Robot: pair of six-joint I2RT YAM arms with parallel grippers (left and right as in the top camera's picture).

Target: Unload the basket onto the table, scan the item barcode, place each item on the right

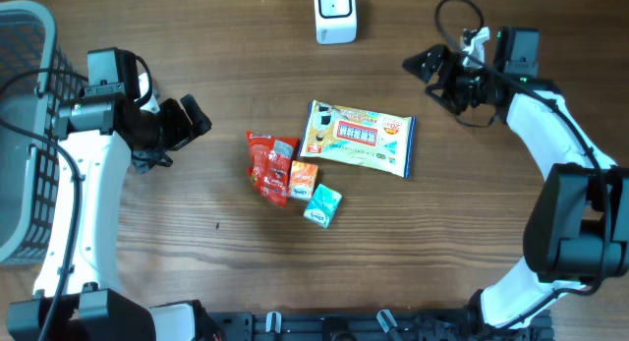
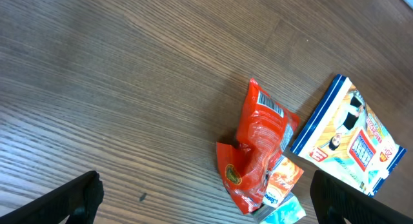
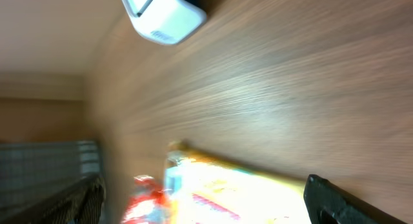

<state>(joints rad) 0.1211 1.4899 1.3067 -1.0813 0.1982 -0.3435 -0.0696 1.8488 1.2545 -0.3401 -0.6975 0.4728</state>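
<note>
- Left hand [image 1: 193, 125]: jaws wide, holding nothing.
- Right hand [image 1: 425, 71]: jaws also spread, empty; its wrist view is blurred.
- Red crinkly foil snack packet [image 2: 261, 143] lies on the brown wooden desk [image 1: 197, 262], near and ahead of the left hand. Long axis runs away from it, with the barcode face-up at the far end.
- Flat white-and-blue printed snack bag [image 1: 359, 138] lies ahead of the right hand, apart from it.
- White boxy scanner [image 1: 335, 14] is nearer the right hand and well apart from the items.
- Can't tell which item is meant; the left hand looks nearer the packet.
</note>
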